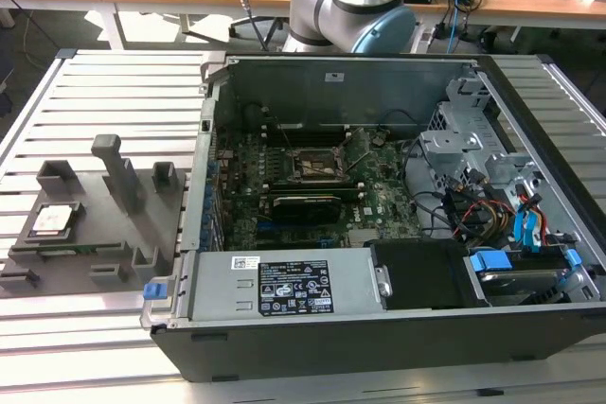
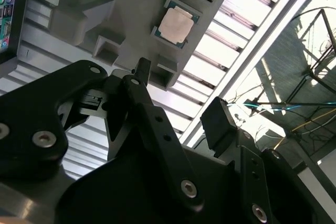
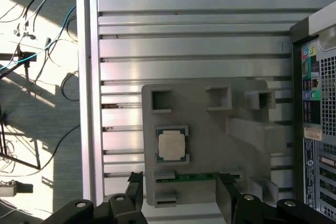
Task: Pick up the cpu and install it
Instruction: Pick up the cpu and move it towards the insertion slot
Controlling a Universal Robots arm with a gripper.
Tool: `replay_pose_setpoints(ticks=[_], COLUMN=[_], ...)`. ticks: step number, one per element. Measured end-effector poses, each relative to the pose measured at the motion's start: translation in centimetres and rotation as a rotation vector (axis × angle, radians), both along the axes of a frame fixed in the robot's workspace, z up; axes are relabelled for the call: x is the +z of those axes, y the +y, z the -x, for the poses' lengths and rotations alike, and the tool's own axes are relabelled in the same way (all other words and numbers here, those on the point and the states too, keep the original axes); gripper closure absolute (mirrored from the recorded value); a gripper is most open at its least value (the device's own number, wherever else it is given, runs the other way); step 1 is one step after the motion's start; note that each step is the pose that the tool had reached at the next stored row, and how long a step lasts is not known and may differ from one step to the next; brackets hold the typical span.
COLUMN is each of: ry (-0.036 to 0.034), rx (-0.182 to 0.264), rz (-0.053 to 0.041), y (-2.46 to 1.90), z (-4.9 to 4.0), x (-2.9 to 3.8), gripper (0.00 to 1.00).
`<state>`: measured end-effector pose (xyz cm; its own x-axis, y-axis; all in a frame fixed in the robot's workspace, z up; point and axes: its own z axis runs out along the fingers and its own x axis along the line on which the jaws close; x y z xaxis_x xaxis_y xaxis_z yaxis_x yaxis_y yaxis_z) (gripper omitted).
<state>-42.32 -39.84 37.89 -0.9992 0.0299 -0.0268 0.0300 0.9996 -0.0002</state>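
Pick-up not yet made: the cpu (image 1: 54,221) lies untouched in the grey fixture (image 1: 104,234) at the exterior view's left, the motherboard socket (image 1: 320,166) looks vacant, and the gripper (image 3: 179,182) hangs over the fixture, spread wide and empty.

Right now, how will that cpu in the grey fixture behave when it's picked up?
The cpu is a thin flat square, so probably stiff and light. Its shiny metal top looks smooth, possibly slippery. It lies flat in a recess of the grey fixture, so it shouldn't roll or tip.
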Motion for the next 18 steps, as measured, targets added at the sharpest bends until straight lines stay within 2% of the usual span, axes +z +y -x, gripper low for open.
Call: replay_pose_setpoints(ticks=[13, 18], ry=[0.0, -0.0001], rx=[0.0, 0.0], rz=[0.0, 0.0], y=[0.0, 0.0], z=[-0.21, -0.4], x=[-0.81, -1.51], gripper=[0.34, 0.34])
